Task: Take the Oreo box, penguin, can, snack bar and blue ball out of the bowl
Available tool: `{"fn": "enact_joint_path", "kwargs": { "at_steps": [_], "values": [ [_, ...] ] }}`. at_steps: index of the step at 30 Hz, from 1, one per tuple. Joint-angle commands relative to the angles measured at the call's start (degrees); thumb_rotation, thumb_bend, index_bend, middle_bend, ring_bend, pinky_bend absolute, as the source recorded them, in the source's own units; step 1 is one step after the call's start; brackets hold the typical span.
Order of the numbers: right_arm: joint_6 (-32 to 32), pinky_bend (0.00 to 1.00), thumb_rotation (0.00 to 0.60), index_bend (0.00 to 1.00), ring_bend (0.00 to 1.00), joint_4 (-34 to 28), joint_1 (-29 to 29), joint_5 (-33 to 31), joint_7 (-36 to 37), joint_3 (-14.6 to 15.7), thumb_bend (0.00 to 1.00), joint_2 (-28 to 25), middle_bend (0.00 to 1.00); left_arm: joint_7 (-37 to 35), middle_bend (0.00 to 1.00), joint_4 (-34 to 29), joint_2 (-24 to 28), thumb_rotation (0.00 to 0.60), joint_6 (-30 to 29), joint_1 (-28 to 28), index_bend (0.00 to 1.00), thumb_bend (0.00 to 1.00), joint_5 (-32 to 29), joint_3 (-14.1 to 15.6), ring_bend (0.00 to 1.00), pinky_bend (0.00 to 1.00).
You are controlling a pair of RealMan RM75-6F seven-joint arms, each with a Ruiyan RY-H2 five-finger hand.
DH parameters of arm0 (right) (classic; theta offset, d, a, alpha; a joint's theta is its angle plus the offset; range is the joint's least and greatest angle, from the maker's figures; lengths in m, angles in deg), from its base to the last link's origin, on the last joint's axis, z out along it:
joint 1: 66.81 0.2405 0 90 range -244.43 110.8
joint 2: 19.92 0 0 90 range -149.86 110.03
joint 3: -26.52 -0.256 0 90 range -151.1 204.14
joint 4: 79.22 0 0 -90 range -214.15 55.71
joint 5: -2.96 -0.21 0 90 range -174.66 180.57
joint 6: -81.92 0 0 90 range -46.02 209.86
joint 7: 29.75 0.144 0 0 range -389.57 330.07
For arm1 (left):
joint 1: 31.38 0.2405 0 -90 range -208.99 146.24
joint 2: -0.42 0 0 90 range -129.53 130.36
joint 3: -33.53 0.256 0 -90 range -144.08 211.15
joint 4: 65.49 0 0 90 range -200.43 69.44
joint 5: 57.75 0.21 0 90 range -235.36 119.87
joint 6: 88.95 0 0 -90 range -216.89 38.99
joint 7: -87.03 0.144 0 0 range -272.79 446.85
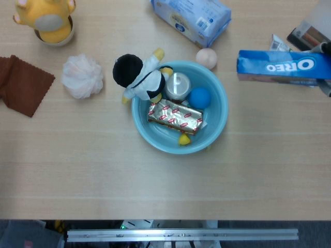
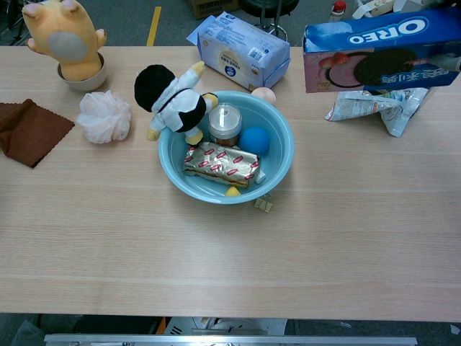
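Pale wooden worktop [image 1: 77, 155]: Oreo box [image 1: 283, 65] hangs at three o'clock, clear of the bowl [image 1: 220, 124]; its holding hand is out of frame. Lower it flat, beside the wrappers [image 2: 374, 108].

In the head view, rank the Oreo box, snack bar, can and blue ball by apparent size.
1. Oreo box, though it is lifted nearer the camera, which inflates it.
2. Snack bar.
3. Can and blue ball look too alike to separate.
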State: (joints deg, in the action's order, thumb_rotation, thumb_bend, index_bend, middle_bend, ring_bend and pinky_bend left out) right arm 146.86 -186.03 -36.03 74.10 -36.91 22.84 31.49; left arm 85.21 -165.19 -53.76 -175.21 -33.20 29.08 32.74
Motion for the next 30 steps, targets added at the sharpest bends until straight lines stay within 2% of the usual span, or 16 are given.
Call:
{"fn": "enact_joint_path", "kwargs": {
  "at_steps": [1,11,18,21,23,28,30],
  "values": [
    [-0.26,0.77,0.600,0.53,0.57,1.85,-1.62,1.28,1.84,1.30,0.41,0.55,0.52,0.10,0.32,-0.01,-0.20,0.600,0.15,-0.12,0.30,0.40,0.08,0.02,0.27,0.22],
    [-2.76,0.77,0.600,0.53,0.57,10.35,-2.94,3.64,2.53,2.73,0.39,8.41,0.52,0.17,0.32,-0.25,-0.05,0.600,-0.04,-0.14,0.30,0.40,-0.01,-0.07,0.27,0.22],
    [-4.45,0.77,0.600,0.53,0.56,13.80,-3.63,2.52,3.00,2.64,0.38,10.19,0.52,0.35,0.32,-0.07,-0.21,0.600,0.27,-0.17,0.30,0.40,-0.34,-0.01,0.27,0.22],
    [-6.75,0.74,0.600,0.52,0.52,14.47,-3.56,1.43,2.29,3.19,0.38,10.35,0.50,0.54,0.32,-0.06,-0.39,0.600,0.48,-0.42,0.30,0.40,-0.39,-0.17,0.27,0.22],
    [-8.53,0.68,0.600,0.46,0.46,14.33,-3.37,0.70,1.89,3.56,0.37,10.36,0.44,0.71,0.32,-0.19,-0.44,0.600,0.67,-0.66,0.30,0.40,-0.31,-0.27,0.27,0.22],
    [-12.20,0.46,0.600,0.09,0.21,14.07,-2.76,-0.41,1.34,4.22,0.34,10.10,0.17,1.13,0.32,-0.63,-0.31,0.600,0.90,-1.01,0.30,0.40,0.00,-0.33,0.27,0.22],
    [-13.42,0.40,0.600,0.01,0.14,13.68,-2.48,-0.68,1.25,4.35,0.34,9.60,0.10,1.28,0.32,-0.78,-0.26,0.600,0.91,-1.07,0.30,0.40,0.00,-0.36,0.27,0.22]
  ]
}}
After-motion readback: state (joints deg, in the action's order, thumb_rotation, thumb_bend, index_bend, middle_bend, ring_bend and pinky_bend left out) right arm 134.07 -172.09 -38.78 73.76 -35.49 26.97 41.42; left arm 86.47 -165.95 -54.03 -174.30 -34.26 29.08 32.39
